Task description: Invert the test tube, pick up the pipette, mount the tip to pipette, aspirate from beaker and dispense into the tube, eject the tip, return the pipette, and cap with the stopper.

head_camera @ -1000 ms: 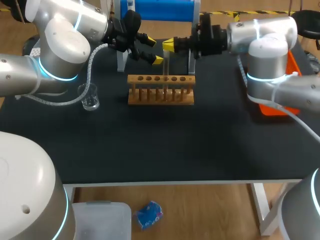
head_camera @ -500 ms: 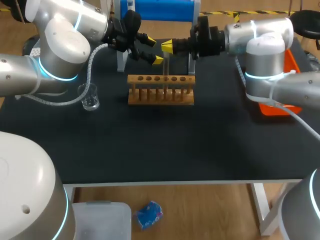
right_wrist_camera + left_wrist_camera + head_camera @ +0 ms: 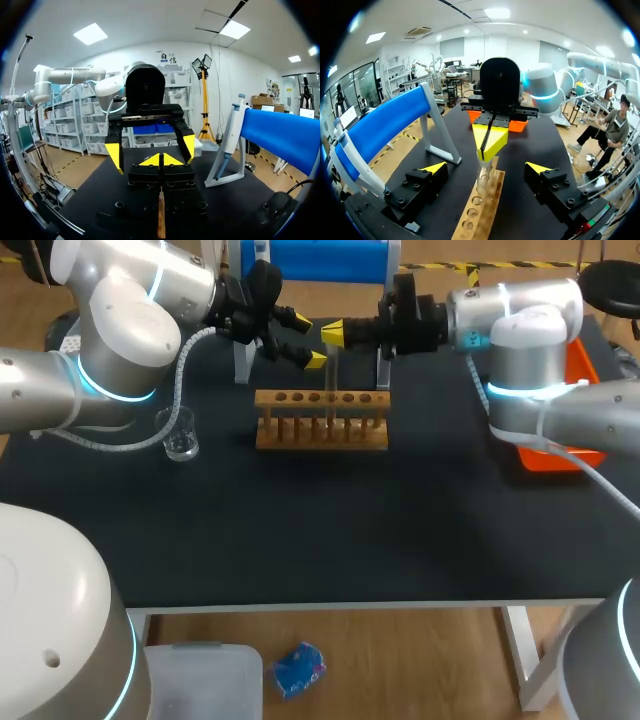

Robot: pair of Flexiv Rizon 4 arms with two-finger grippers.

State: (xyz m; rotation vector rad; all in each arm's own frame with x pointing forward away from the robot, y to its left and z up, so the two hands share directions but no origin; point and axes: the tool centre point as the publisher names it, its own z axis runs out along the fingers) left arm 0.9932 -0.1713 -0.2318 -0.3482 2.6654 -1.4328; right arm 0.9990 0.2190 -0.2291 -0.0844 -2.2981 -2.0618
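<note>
A clear test tube hangs upright over the wooden rack, its lower end in one of the rack's holes. My right gripper is shut on the tube's upper end. In the left wrist view the same tube hangs below the right gripper's closed yellow tips. My left gripper stands open right beside the tube, facing the right gripper, touching nothing. In the right wrist view the left gripper faces my shut right gripper. The pipette hangs on its stand.
A small glass beaker stands left of the rack. The blue-topped pipette stand is behind the rack, close to both grippers. An orange tray lies at the right edge. The front half of the black table holds nothing.
My right gripper has shifted slightly left with the tube, closer to the open left gripper. The left arm has kept still.
</note>
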